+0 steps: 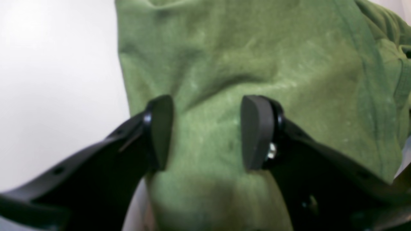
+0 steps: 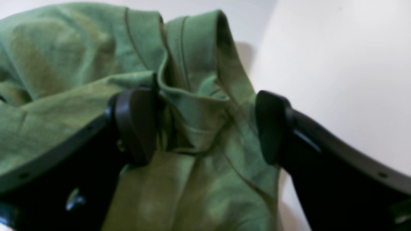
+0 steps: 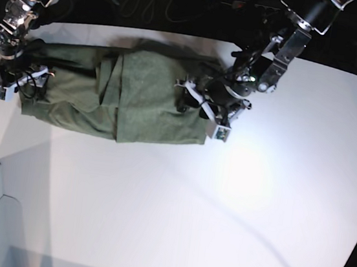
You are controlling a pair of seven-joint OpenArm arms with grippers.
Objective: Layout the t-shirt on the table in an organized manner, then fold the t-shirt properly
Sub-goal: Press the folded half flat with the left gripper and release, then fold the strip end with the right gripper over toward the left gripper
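White table (image 3: pixel 234 212) bearing t-shirt (image 3: pixel 137 96), long axis spanning both grippers: left gripper (image 1: pixel 207 131) and right gripper (image 2: pixel 205 126) parted, straddling opposite ends, ungrasped.

Left hand (image 1: pixel 207 133) and right hand (image 2: pixel 205 126), both with parted jaws

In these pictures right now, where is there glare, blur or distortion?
Base view: bright glare on the table, curved edges from the wide lens. Left wrist view: soft focus on the t-shirt. Right wrist view: blurred cloth, dark right tool.
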